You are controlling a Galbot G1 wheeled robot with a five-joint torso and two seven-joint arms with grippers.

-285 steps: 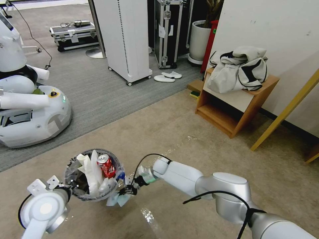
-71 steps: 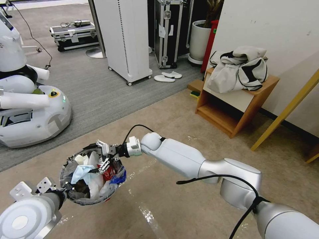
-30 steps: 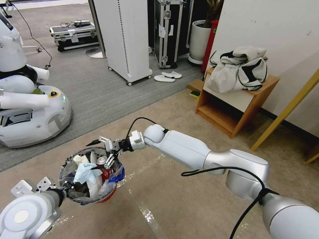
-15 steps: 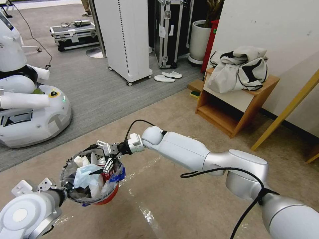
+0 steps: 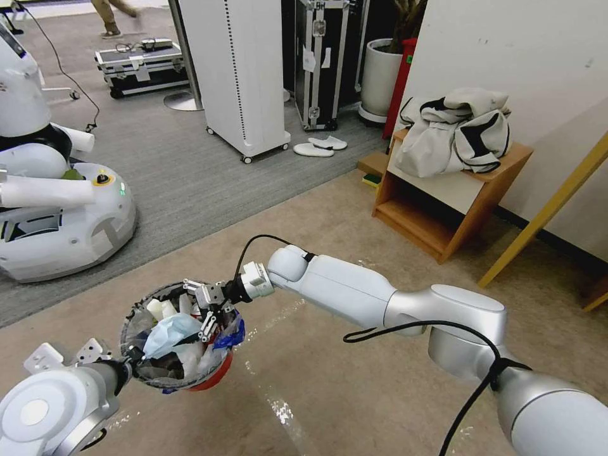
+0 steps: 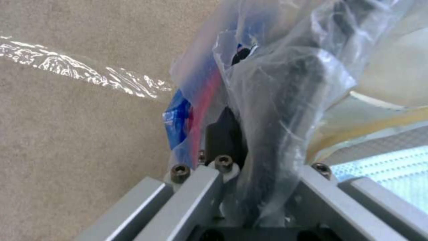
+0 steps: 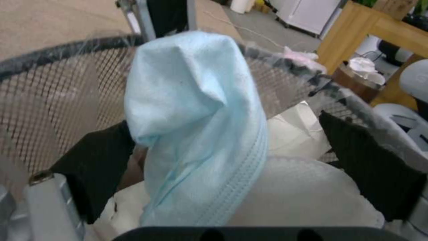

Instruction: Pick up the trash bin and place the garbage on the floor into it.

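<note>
Cloth (image 5: 170,328), light-blue and limp, lies on the heaped litter between my right claw (image 5: 211,310)'s spread fingers, weightless and crushable. My left claw (image 5: 124,364) stays clamped on the trash bin (image 5: 212,375)'s thin rim and slippery plastic liner (image 6: 285,83); that edge is the only firm hold.

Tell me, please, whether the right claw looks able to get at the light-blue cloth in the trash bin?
Probably yes: the right claw is open directly over the light-blue cloth, which lies uncovered on top in the trash bin.
</note>
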